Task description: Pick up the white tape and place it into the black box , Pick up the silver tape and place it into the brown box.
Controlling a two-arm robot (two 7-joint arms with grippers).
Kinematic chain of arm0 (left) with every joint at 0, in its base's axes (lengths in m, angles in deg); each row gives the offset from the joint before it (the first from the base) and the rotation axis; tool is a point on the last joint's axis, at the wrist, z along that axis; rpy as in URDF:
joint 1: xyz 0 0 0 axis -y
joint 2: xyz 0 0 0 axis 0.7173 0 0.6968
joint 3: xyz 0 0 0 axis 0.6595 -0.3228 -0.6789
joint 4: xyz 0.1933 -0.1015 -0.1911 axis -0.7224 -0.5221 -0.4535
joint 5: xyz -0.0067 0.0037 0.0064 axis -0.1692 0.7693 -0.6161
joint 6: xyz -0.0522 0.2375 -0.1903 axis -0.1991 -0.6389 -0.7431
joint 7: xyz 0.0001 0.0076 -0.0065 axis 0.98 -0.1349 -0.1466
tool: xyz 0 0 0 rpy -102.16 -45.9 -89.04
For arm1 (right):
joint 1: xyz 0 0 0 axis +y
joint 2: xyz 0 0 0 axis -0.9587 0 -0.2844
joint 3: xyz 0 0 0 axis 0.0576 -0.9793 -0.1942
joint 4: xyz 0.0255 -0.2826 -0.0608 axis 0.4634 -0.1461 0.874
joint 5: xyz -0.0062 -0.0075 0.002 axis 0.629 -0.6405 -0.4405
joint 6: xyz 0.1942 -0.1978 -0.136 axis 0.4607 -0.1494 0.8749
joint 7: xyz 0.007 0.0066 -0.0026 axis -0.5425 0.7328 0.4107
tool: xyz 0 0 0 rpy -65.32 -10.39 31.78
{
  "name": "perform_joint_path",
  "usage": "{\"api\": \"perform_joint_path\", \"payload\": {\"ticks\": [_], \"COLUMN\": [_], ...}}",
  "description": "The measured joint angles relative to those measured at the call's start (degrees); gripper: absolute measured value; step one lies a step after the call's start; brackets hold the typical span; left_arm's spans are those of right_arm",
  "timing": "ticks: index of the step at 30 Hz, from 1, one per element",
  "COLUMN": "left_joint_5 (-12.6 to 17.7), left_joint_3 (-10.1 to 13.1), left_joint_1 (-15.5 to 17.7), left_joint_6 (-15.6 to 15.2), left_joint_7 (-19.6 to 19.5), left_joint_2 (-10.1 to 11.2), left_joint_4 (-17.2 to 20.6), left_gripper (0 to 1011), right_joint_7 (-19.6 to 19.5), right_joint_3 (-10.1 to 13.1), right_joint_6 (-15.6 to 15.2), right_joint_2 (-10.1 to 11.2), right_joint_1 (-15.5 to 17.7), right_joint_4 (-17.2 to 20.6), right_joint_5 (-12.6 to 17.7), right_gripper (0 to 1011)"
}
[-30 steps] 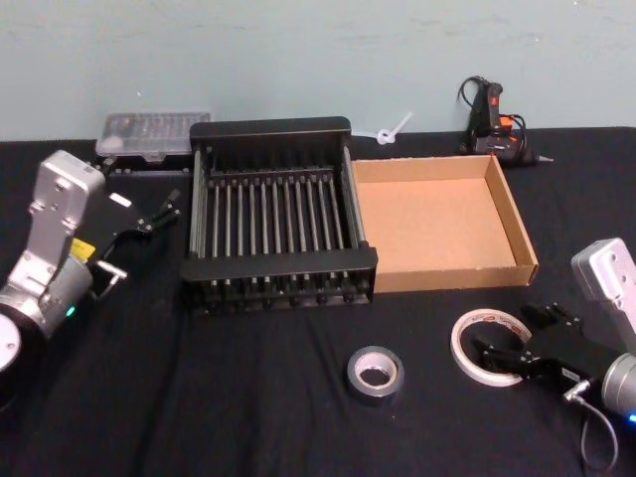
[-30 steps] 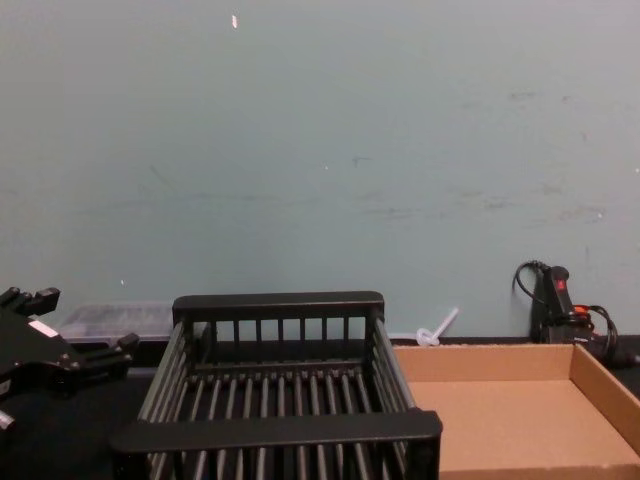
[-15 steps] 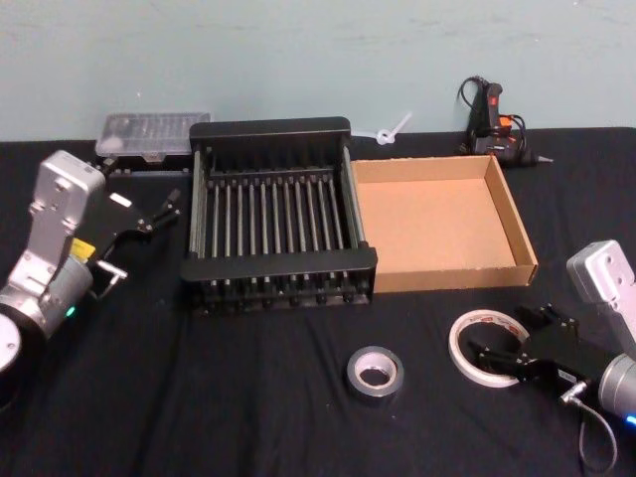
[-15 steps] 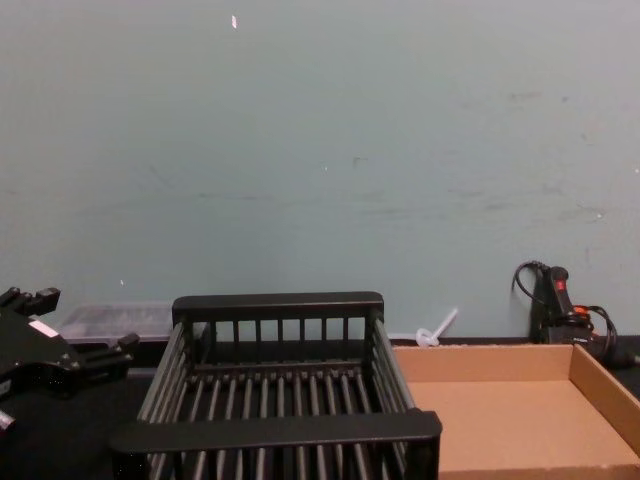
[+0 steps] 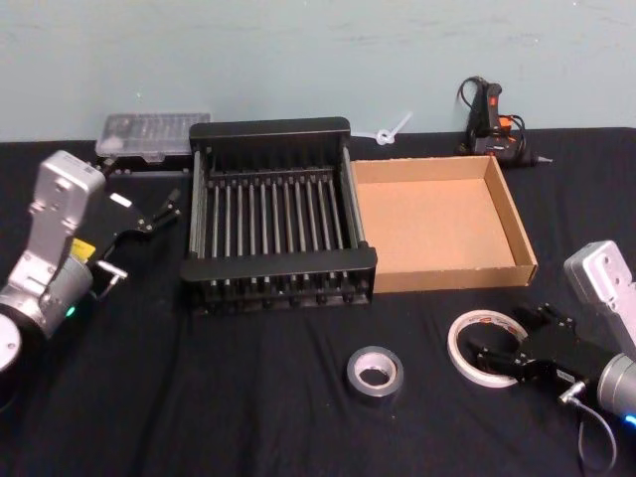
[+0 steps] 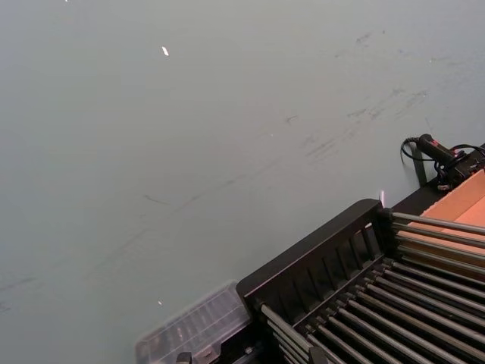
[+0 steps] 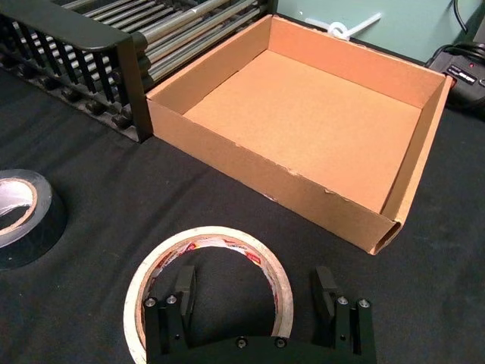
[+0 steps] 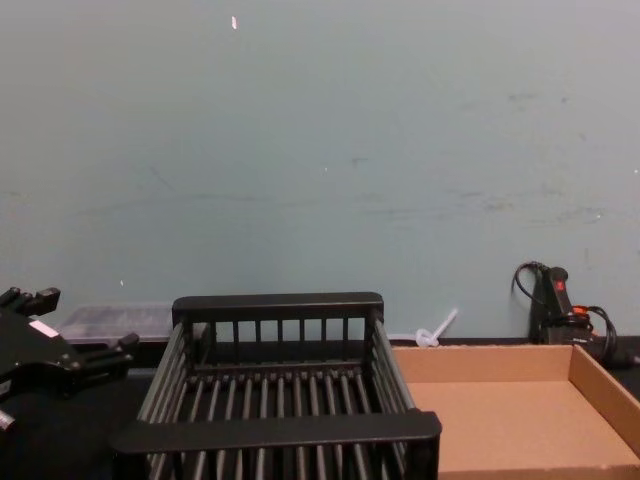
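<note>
The right pincer (image 5: 494, 356) sits low over the black bench (image 5: 248, 397), its two fingers spread wide. One finger (image 7: 184, 287) stands inside the ring of the white tape (image 7: 210, 292) and the other (image 7: 324, 292) outside it, so the roll's near wall lies between them, not yet gripped. The white tape (image 5: 486, 345) lies flat on the bench, right at the pincer's tips. The silver tape (image 5: 375, 371) lies flat beyond the white roll on the pincer's left, apart from it; in the right wrist view it shows as a dark roll (image 7: 23, 218) with a pale core. Ahead of the pincer, past the white tape, stands the brown box (image 5: 517, 224), and the black box (image 5: 278, 268) touches that box's left wall.

The left pincer (image 5: 159, 216) hangs beside the black box's left side, well apart from both tapes, with its fingers parted.

Compared with a second ago, the right pincer has edged a little toward the white tape. The white tape has slid slightly left with it, the silver tape and both boxes lie where they were, and the left pincer has not shifted.
</note>
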State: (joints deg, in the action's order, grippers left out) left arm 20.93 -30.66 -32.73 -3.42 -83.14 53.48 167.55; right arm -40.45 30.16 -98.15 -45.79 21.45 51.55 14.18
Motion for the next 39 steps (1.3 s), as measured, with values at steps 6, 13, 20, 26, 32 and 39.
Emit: {"api": "perform_joint_path", "payload": {"ticks": [6, 13, 20, 26, 32, 39], "left_joint_5": [0.0, 0.0, 0.0, 0.0, 0.0, 0.0], "left_joint_3": [0.0, 0.0, 0.0, 0.0, 0.0, 0.0], "left_joint_1": [0.0, 0.0, 0.0, 0.0, 0.0, 0.0], "left_joint_6": [0.0, 0.0, 0.0, 0.0, 0.0, 0.0], "left_joint_7": [0.0, 0.0, 0.0, 0.0, 0.0, 0.0], "left_joint_2": [0.0, 0.0, 0.0, 0.0, 0.0, 0.0], "left_joint_4": [0.0, 0.0, 0.0, 0.0, 0.0, 0.0], "left_gripper": [1001, 1001, 1001, 1001, 1001, 1001], "right_joint_7": [0.0, 0.0, 0.0, -0.2, -1.0, -1.2], "right_joint_3": [0.0, -0.1, -0.1, 0.0, 0.6, 1.3], "right_joint_6": [0.0, 0.0, 0.0, 0.0, 0.6, 1.0], "right_joint_2": [0.0, 0.0, 0.0, 0.0, -0.4, -0.9], "right_joint_1": [0.0, 0.0, 0.0, 0.1, 0.7, 1.0], "right_joint_4": [0.0, 0.0, 0.0, 0.1, 0.5, 0.7], "right_joint_5": [0.0, 0.0, 0.0, -0.1, -0.6, -0.6], "right_gripper": [1002, 1002, 1002, 1002, 1002, 1002]}}
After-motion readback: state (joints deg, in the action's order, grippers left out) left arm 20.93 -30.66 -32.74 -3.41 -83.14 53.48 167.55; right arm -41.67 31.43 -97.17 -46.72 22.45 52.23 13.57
